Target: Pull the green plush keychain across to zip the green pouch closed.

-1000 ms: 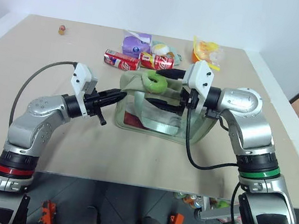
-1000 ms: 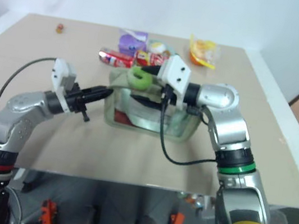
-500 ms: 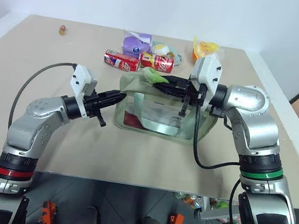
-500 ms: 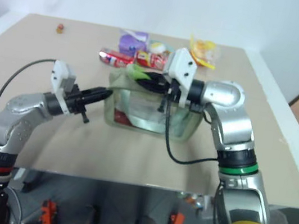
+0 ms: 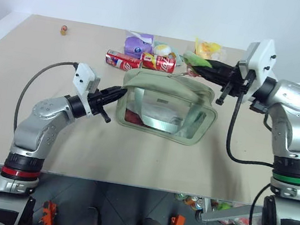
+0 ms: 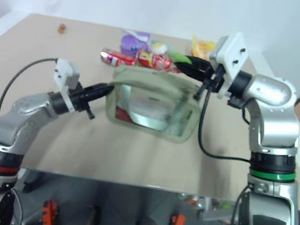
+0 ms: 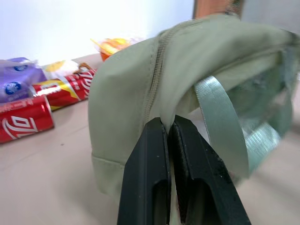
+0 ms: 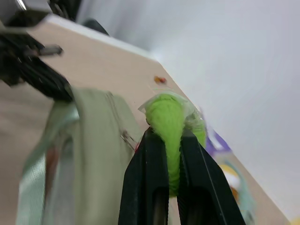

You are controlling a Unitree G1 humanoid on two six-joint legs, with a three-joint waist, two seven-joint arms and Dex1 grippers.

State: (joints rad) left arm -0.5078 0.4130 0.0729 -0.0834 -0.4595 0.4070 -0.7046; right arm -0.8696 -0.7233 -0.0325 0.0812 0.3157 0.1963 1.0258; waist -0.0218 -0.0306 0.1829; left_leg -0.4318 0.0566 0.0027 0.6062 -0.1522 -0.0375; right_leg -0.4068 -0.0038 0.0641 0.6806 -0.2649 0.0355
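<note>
pouch: green pouch (image 5: 164, 112) zipped along the top — red item behind its clear window
pincers: left pincer (image 7: 168, 131) pinching the pouch's end; right pincer (image 8: 168, 154) clamped on green plush keychain (image 8: 169, 123)

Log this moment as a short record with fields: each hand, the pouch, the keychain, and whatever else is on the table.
left hand: shut on the left end of the green pouch, pinching the fabric below the zipper
right hand: shut on the green plush keychain, held above the pouch's right end
pouch: on the table, top looks zipped across
keychain: squeezed flat between the fingers, lifted off the pouch
behind the pouch: two red cans, purple packet, orange-yellow bagged item
far left: small round object
</note>
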